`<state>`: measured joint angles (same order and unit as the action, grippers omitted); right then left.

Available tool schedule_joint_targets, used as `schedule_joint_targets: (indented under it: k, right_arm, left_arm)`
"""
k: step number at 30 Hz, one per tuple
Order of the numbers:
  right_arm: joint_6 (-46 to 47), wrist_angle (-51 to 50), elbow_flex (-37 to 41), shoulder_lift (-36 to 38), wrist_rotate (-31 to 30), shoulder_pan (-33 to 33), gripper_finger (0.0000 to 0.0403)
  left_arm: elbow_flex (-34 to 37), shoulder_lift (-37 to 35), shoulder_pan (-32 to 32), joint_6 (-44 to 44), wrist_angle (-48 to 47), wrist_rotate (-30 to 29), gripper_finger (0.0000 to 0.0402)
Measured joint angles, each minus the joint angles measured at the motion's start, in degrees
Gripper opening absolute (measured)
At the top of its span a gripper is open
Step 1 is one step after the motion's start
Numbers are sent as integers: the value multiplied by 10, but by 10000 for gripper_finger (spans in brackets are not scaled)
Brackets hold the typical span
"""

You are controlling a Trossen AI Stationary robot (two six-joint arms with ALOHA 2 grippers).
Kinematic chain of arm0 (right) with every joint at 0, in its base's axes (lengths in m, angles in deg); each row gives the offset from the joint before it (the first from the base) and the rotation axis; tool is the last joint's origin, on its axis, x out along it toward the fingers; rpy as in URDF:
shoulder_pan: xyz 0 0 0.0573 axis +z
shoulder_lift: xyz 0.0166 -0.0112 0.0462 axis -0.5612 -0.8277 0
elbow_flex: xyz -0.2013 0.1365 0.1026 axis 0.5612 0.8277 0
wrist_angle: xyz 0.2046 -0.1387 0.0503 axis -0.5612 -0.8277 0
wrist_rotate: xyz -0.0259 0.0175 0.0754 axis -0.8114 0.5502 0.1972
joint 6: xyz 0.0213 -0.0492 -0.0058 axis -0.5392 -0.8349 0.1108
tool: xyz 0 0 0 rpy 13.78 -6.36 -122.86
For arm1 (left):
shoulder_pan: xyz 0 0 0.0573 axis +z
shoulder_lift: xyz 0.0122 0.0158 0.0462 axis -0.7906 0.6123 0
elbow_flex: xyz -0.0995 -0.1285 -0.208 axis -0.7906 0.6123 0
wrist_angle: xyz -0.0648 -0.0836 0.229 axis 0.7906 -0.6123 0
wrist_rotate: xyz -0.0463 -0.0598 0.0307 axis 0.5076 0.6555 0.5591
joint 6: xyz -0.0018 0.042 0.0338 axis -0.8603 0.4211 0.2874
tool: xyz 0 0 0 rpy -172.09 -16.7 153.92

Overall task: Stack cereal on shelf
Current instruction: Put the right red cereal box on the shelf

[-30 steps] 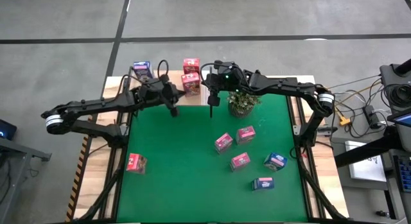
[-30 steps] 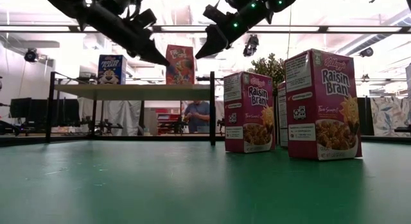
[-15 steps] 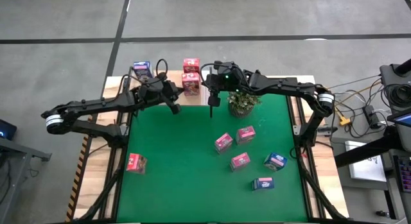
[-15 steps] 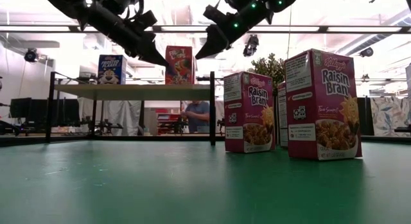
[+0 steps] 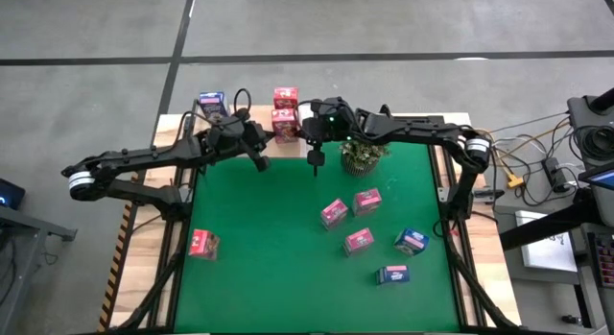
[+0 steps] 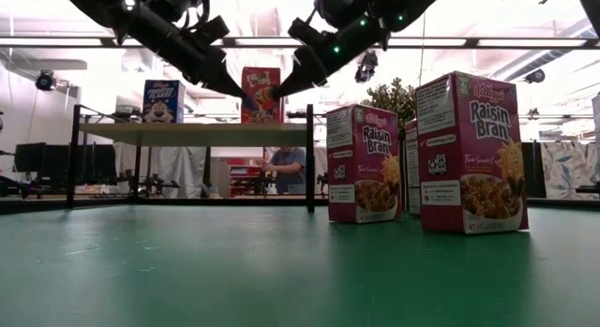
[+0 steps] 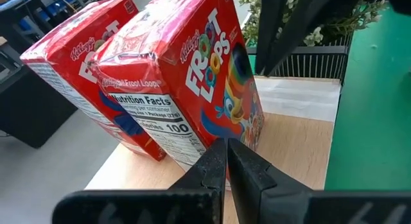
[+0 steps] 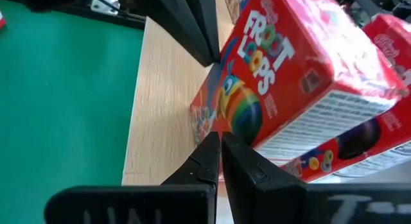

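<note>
Two red Froot Loops cereal boxes [image 5: 285, 124] [image 5: 285, 97] stand one behind the other on the pale wood shelf [image 6: 187, 133] at the table's far edge. A blue box [image 5: 211, 106] stands at the shelf's left end. My left gripper [image 6: 242, 91], shut, comes from the left to the nearer red box's [image 7: 212, 76] lower near-left corner. My right gripper [image 6: 277, 91], shut, comes from the right to the same box's [image 8: 270, 63] front face, low down. Several pink and blue boxes [image 5: 358, 241] lie loose on the green mat. My left gripper's shut fingertips [image 7: 226, 147] stand at the nearer red box's lower corner [image 7: 221, 131], slanting down from the table's left; whether they touch it I cannot tell. My right gripper's shut fingertips [image 8: 220, 139] stand at that box's front face [image 8: 225, 115] near its foot, slanting down from the right; whether they touch I cannot tell.
A small potted plant [image 5: 365, 155] stands just right of the shelf, under my right arm. The shelf's black upright [image 6: 309, 158] rises beside the red box. One pink box [image 5: 203, 244] lies at the mat's left edge. A person [image 6: 289, 168] stands in the room beyond.
My right gripper has sunk a little and gone toward the table's left, closer to the nearer red box, still shut. The box stands as before.
</note>
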<state>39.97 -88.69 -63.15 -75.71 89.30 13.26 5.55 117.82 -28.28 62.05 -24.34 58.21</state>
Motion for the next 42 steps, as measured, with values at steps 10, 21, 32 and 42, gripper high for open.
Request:
schedule_joint_targets:
  k: [10, 21, 32, 42]
  right_arm:
    - [2, 0, 0, 3, -15, 0, 9]
    - [-6, 0, 0, 4, -36, -1, 9]
    - [-9, 0, 0, 4, -45, -3, 9]
    - [11, -51, -1, 46, -43, 20, 9]
  left_arm:
    - [0, 13, 12, 18, 16, 0, 0]
    - [0, 25, 12, 18, 23, 0, 0]
    - [0, 25, 12, 14, 23, 0, 0]
    - [0, -4, -5, -6, 9, 1, 0]
